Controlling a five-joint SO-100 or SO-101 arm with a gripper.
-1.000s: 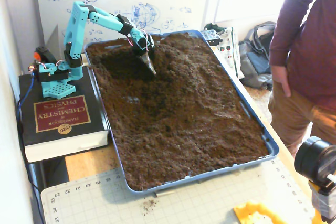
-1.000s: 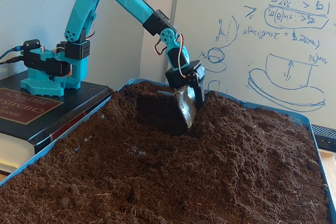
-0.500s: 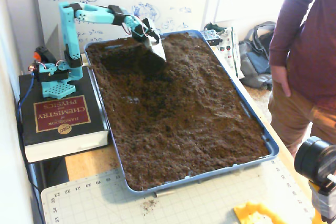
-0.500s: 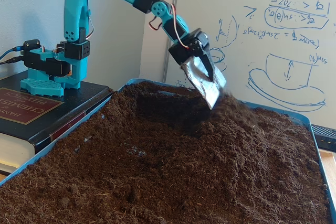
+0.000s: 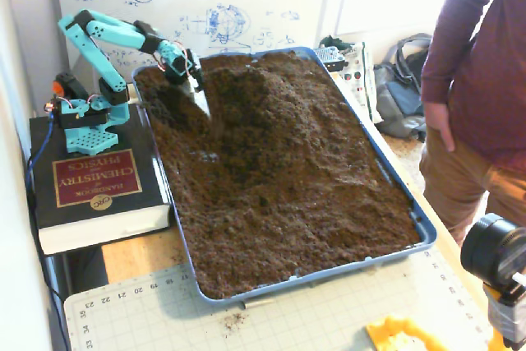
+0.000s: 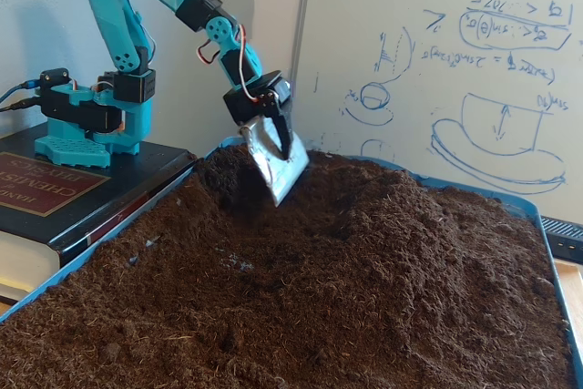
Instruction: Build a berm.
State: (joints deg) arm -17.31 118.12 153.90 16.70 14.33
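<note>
We see a blue tray (image 5: 415,221) filled edge to edge with loose dark brown soil (image 5: 296,195), taking up most of the table in both fixed views. A person in a maroon top (image 5: 481,47) stands at the right edge of the high view. Whiteboard (image 6: 437,70) with blue sketches behind the tray. The berm (image 5: 263,92) rises at the far end of the tray, a rounded hump near the back rim; in the low view it (image 6: 383,216) crests just right of the tool. Beside it, toward the arm, we note a darker hollow (image 5: 177,108). A thick chemistry handbook (image 5: 94,182) lies left of the tray and carries the turquoise arm (image 5: 107,34), whose base sits on the cover. The gripper (image 6: 278,170) hangs tilted over the hollow's edge with a shiny metal scoop blade (image 6: 273,159) fixed at its end; the tip is close to the soil, contact unclear. We cannot tell whether the fingers are spread or pressed together.
</note>
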